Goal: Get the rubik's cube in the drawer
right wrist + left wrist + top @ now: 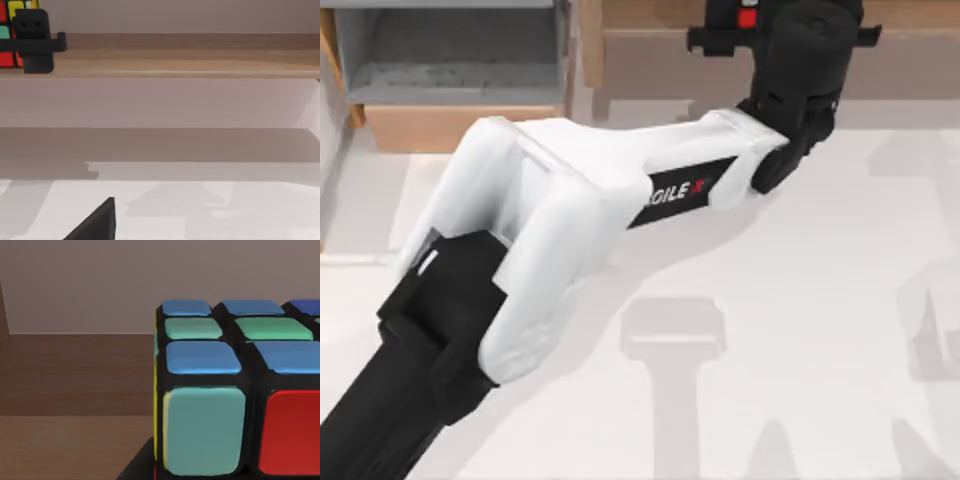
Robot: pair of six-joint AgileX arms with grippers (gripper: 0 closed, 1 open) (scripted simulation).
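Left tool (775, 20), largely arm-hidden, reaches the rubik's cube (225, 390); grip cannot be told.

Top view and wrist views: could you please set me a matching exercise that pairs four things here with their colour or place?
Things:
1. rubik's cube
2. drawer
3. left claw
4. shelf

Descriptions:
a. long, brown wood
b. black, reaching to the cube at the shelf
c. tan front, grey inside, in the top view's upper left
d. red, blue and green stickers on a black grid

Pairs: 1-d, 2-c, 3-b, 4-a
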